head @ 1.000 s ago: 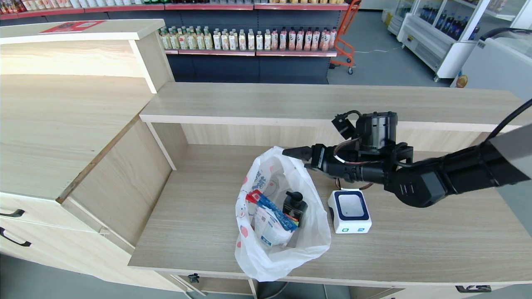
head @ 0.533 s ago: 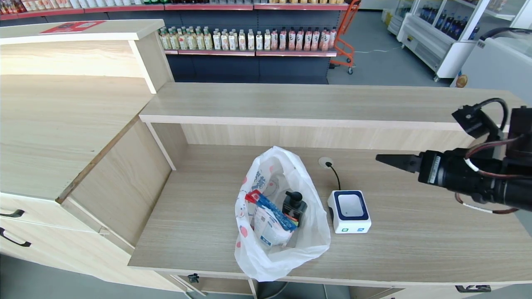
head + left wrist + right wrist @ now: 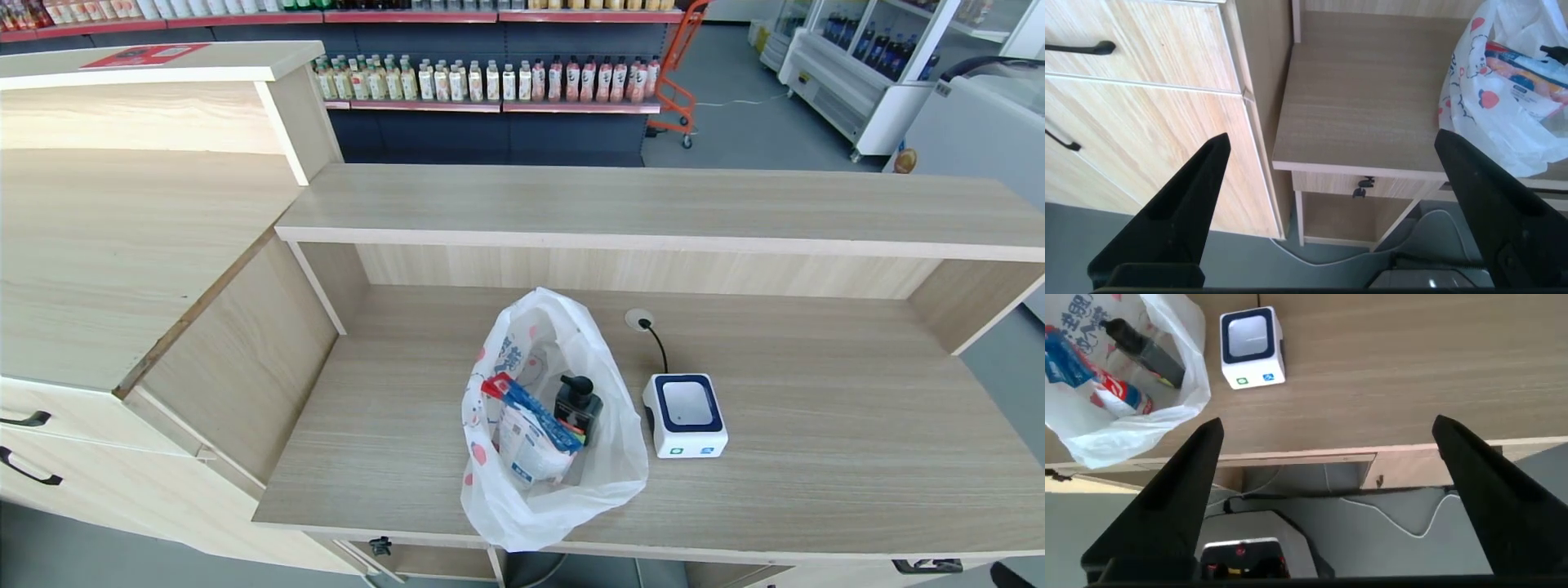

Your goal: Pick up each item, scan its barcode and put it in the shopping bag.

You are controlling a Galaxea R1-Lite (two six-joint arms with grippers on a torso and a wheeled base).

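Note:
A white shopping bag (image 3: pixel 549 425) stands open on the wooden counter (image 3: pixel 816 457). Inside it are a white and blue packet (image 3: pixel 531 437) and a dark pump bottle (image 3: pixel 578 407). The white barcode scanner (image 3: pixel 685 415) sits just right of the bag, its cable running to a hole in the counter. My left gripper (image 3: pixel 1339 212) hangs open higher than the counter's front left corner, the bag (image 3: pixel 1511 90) off to its side. My right gripper (image 3: pixel 1331 498) is open over the counter's front edge, with the scanner (image 3: pixel 1252 347) and the bag (image 3: pixel 1118 376) farther ahead.
A raised wooden ledge (image 3: pixel 653 204) runs along the back of the counter. A cabinet with drawers (image 3: pixel 90 327) stands on the left. Store shelves of bottles (image 3: pixel 490 77) and an orange cart (image 3: pixel 679 73) are in the aisle behind.
My right arm has drawn back from above the bag, past the scanner to the right, and out of the head view. The bag and scanner have not moved.

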